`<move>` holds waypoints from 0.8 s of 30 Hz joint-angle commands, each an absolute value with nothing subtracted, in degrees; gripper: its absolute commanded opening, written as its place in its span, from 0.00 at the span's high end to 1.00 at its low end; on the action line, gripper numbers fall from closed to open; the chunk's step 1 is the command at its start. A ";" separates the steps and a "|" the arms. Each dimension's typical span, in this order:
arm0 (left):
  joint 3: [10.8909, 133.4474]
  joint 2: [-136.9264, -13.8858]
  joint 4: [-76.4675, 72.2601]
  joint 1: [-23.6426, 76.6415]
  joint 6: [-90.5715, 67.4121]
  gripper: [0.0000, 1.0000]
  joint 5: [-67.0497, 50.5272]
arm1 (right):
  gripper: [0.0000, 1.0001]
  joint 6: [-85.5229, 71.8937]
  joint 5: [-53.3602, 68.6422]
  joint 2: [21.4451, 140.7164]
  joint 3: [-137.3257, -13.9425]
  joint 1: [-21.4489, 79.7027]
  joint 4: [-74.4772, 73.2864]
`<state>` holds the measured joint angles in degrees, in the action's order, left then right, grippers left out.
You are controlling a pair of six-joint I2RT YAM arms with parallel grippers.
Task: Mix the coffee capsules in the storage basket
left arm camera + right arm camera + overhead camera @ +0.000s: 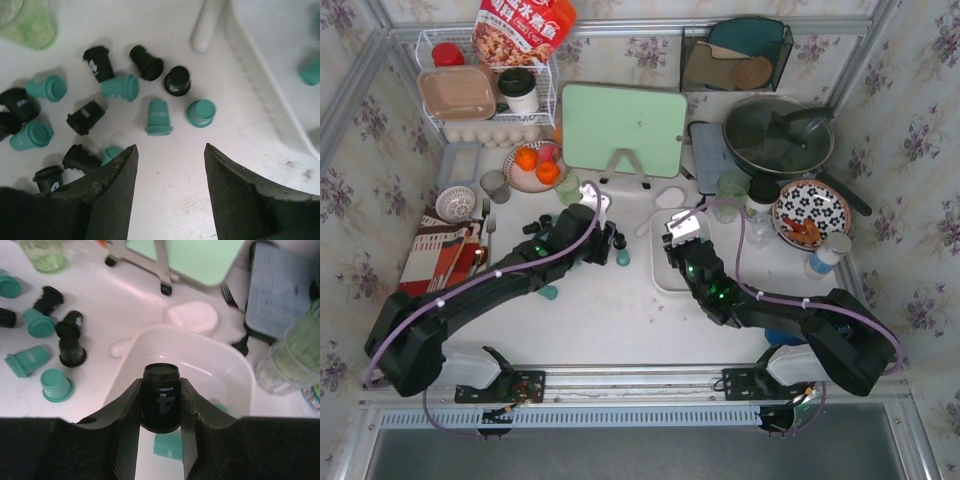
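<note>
The right gripper is clamped on 1 black capsule, held just above the white storage basket, where a teal pod lies. The left gripper hangs with its jaws wide apart over loose capsules scattered on the table.

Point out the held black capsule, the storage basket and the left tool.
black capsule (pixel 161 396): right wrist view, its labelled side.
storage basket (pixel 192 347): right wrist view, far inner wall.
left tool (pixel 170 149): left wrist view, midway between fingertips.
</note>
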<state>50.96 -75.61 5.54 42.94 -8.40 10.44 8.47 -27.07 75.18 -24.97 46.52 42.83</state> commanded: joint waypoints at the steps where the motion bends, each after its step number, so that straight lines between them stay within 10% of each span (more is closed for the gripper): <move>1: 53.46 -80.37 12.34 41.35 -12.77 0.42 14.02 | 0.60 -2.75 -25.53 77.47 -27.45 43.04 33.00; 9: 57.64 -90.16 13.65 38.50 -13.41 0.44 7.24 | 0.35 -10.13 -18.88 80.57 -30.91 37.50 24.89; 24: 67.98 -103.14 20.06 38.46 -12.25 0.56 6.76 | 0.36 -9.57 -17.55 73.41 -28.96 37.48 24.93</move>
